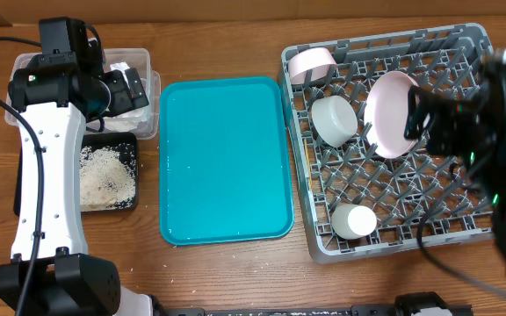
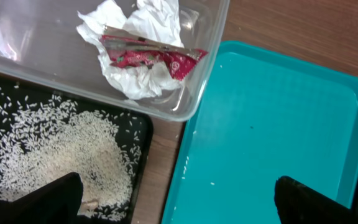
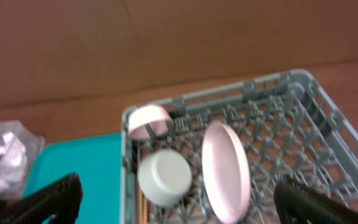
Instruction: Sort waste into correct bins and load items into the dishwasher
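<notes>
The clear tub holds the crumpled napkin and the red wrapper. The black tray below it holds white rice. My left gripper is open and empty, hovering over the gap between the black tray and the teal tray. The grey dish rack holds the pale pink plate on edge, a pink bowl, a white bowl and a white cup. My right gripper is open and empty above the rack. I cannot make out the chopsticks.
The teal serving tray lies between the bins and the rack, with a few stray rice grains on it. The left arm's white body runs along the table's left side. A brown wall stands behind the rack.
</notes>
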Robot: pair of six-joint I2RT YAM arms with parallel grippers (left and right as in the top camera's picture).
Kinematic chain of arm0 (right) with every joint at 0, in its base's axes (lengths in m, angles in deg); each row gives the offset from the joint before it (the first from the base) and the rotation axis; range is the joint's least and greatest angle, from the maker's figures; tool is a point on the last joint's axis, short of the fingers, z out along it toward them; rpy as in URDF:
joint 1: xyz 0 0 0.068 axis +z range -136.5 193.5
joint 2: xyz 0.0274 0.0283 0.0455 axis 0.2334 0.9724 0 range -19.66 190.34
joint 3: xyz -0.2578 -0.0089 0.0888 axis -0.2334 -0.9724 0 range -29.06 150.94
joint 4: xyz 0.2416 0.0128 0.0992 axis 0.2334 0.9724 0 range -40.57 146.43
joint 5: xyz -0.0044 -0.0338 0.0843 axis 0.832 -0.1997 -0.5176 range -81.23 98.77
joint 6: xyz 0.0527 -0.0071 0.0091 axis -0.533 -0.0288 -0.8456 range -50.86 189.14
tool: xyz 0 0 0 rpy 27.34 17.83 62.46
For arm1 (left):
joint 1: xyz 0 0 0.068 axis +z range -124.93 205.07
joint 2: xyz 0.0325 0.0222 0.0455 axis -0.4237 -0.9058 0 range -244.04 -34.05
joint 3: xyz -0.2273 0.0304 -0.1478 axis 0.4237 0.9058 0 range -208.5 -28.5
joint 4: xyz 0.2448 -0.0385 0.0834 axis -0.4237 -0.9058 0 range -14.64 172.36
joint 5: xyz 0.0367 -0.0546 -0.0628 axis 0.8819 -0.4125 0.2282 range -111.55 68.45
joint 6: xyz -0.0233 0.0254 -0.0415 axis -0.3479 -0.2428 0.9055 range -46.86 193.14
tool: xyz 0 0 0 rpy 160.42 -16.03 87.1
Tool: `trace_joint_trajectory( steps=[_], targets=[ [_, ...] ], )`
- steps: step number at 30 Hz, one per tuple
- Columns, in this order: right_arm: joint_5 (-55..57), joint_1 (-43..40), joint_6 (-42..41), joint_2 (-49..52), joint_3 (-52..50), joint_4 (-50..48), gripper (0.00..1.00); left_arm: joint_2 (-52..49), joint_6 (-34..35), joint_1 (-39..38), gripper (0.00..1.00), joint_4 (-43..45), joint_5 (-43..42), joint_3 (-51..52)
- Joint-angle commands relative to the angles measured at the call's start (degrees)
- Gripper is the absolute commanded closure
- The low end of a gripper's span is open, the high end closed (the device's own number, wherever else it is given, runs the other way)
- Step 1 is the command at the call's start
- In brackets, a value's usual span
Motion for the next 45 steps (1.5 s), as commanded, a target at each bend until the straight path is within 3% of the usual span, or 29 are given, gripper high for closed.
trace_joint_trajectory(
  steps=[1,11,19,25,45],
  targets=[
    [-2.64,-1.99,2.14,-9.49,-14.84,-7.98,0.0,0.59,0.76,-0.13,0.0,-0.2,0.11,-0.85],
    [-2.67,-5.57,2.12,-37.24,-59.28,-39.63,0.0,0.59,0.76,-0.15,0.0,-0.2,0.11,-0.85],
    [-2.67,-5.55,2.1,-51.34,-77.13,-49.03,0.0,0.59,0.76,-0.11,0.0,-0.2,0.11,-0.85],
    [-2.64,-5.55,2.12,-57.55,-83.65,-50.88,0.0,0.59,0.76,-0.11,0.0,-0.2,0.11,-0.85],
    [-2.64,-5.51,2.1,-57.51,-83.58,-50.69,0.0,0.52,0.76,-0.13,0.0,-0.2,0.11,-0.85]
  ],
)
